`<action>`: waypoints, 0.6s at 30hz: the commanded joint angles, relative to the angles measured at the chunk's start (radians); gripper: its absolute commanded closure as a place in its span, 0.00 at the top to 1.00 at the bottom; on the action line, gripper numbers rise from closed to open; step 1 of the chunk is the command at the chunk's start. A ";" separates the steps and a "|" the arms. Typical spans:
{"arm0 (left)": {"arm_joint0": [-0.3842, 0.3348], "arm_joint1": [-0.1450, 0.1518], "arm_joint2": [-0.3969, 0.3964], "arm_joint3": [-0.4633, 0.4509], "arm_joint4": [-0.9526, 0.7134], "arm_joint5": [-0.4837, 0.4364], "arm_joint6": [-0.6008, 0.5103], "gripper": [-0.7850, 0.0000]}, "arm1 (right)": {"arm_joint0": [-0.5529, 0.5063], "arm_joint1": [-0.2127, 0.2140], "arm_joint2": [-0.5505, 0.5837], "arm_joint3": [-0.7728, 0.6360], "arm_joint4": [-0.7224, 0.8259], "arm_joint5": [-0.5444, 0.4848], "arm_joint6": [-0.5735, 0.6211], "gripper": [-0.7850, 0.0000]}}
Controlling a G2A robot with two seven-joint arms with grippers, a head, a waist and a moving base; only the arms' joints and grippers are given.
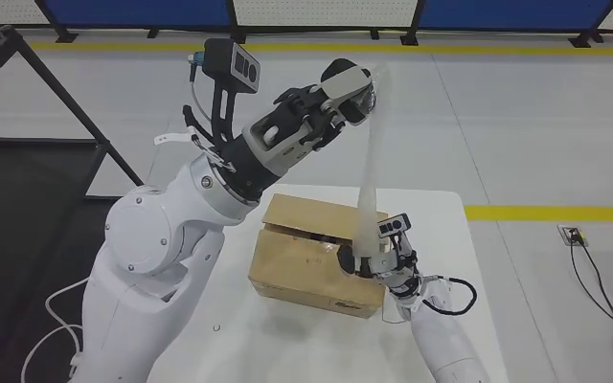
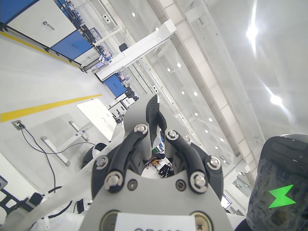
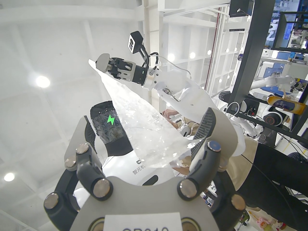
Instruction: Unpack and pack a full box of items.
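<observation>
left gripper (image 2: 156, 106) clamped on clear plastic film (image 1: 369, 177) top, right gripper (image 3: 148, 121) fingers apart around its bottom

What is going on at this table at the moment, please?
The left pincer, raised high and shut, holds the upper end of a clear plastic film that stretches down to the cardboard box on the white table. The right pincer is open around the film's lower end, by the box's edge.
</observation>
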 commanded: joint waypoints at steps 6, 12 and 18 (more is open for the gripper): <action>-0.001 -0.003 0.000 0.003 0.008 -0.001 0.003 0.00 | -0.004 -0.006 -0.008 -0.025 0.004 0.000 0.000 1.00; -0.003 -0.006 -0.003 0.005 0.009 -0.002 0.005 0.00 | -0.033 -0.001 -0.012 -0.070 -0.015 0.000 0.000 1.00; -0.006 -0.009 -0.004 0.008 0.011 -0.004 0.001 0.00 | -0.046 0.005 -0.010 -0.088 -0.014 0.000 0.000 1.00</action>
